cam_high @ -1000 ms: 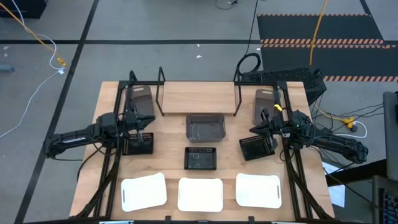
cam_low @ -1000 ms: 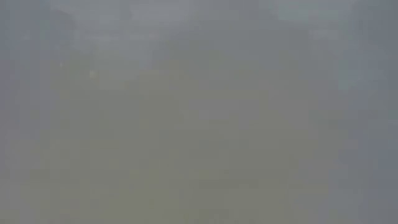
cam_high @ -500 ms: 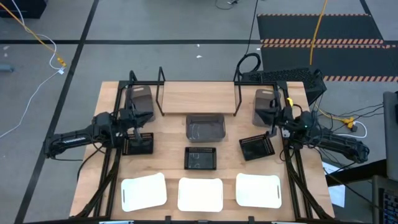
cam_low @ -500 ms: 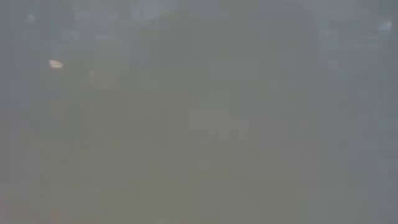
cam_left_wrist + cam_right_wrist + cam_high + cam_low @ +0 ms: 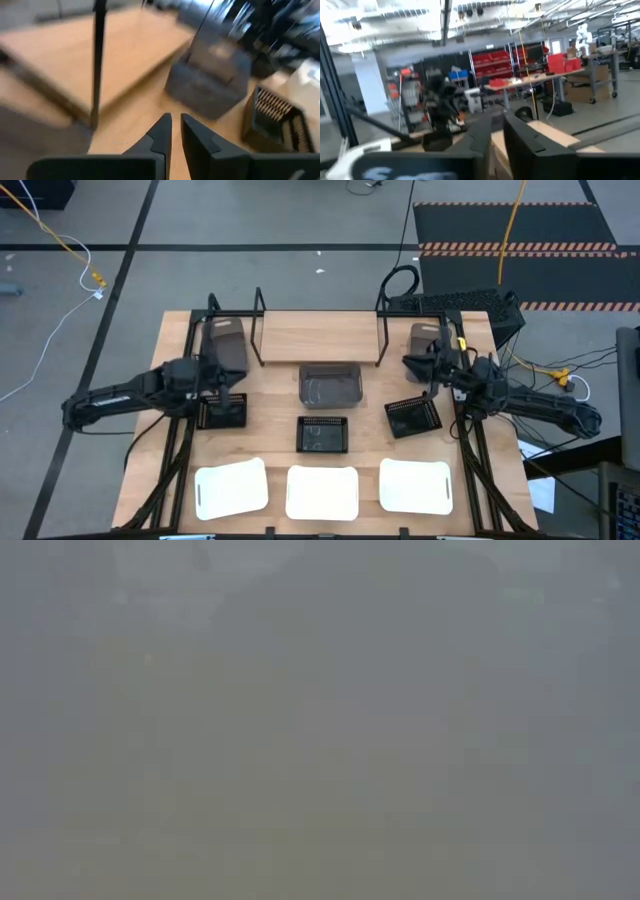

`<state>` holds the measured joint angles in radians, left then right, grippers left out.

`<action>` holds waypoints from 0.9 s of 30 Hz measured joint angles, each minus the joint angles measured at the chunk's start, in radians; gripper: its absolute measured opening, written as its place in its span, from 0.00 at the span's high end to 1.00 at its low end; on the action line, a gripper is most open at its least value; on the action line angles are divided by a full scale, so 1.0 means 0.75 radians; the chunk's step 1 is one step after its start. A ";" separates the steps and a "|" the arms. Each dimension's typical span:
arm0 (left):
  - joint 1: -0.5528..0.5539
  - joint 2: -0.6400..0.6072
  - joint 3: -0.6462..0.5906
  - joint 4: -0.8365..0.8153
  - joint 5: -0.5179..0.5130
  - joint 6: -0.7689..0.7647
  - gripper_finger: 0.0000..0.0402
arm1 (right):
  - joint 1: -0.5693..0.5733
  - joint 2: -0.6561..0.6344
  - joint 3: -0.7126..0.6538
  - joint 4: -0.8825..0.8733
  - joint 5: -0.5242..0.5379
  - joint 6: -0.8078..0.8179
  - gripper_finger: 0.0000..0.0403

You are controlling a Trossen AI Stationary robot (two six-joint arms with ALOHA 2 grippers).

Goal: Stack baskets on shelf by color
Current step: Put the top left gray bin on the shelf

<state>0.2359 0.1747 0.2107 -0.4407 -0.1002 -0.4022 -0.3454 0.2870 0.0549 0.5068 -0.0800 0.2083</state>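
In the high view my left gripper (image 5: 228, 383) hovers by the far side of a black mesh basket (image 5: 222, 412), fingers together, touching nothing. My right gripper (image 5: 424, 370) is raised between a second mesh basket (image 5: 413, 417) and a dark grey basket (image 5: 425, 338); its fingers (image 5: 520, 137) are together and empty. A third mesh basket (image 5: 323, 434) and a grey basket (image 5: 330, 384) sit mid-table. Another grey basket (image 5: 225, 340) stands far left. Three white baskets (image 5: 322, 492) line the near edge. The shelf (image 5: 320, 335) stands at the far edge. The left wrist view shows the middle grey basket (image 5: 210, 75) ahead.
The arms' black frame rails (image 5: 185, 440) run down both sides of the table. A large black bin lies beyond the far right corner. Bare wood (image 5: 270, 415) shows between the left and middle baskets. The low view is fogged over and shows nothing.
The right gripper has drawn back from the right mesh basket. The right one moved toward the far edge and now points level into the room. The left one sank slightly over the left mesh basket. Both baskets stay where they were.
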 joint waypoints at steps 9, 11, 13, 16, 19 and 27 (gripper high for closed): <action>-0.013 0.412 0.155 -0.038 -0.185 0.173 0.82 | 0.012 0.183 0.008 0.004 -0.032 -0.021 0.57; -0.012 0.503 0.191 -0.066 -0.276 0.237 0.75 | 0.021 0.214 0.008 0.007 -0.033 -0.030 0.53; -0.003 0.575 0.213 -0.077 -0.309 0.272 0.67 | 0.029 0.233 0.008 0.014 -0.033 -0.053 0.50; 0.012 0.663 0.237 -0.071 -0.311 0.286 0.55 | 0.037 0.248 0.008 0.029 -0.034 -0.092 0.49; 0.040 0.738 0.237 -0.082 -0.312 0.302 0.48 | 0.037 0.249 0.009 0.053 -0.034 -0.127 0.49; 0.156 0.932 0.236 -0.109 -0.313 0.279 0.54 | 0.037 0.249 0.011 0.112 -0.038 -0.071 0.49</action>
<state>0.3532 0.8736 0.3874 -0.5224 -0.3346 -0.1933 -0.3176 0.4736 0.0635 0.5911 -0.1085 0.1547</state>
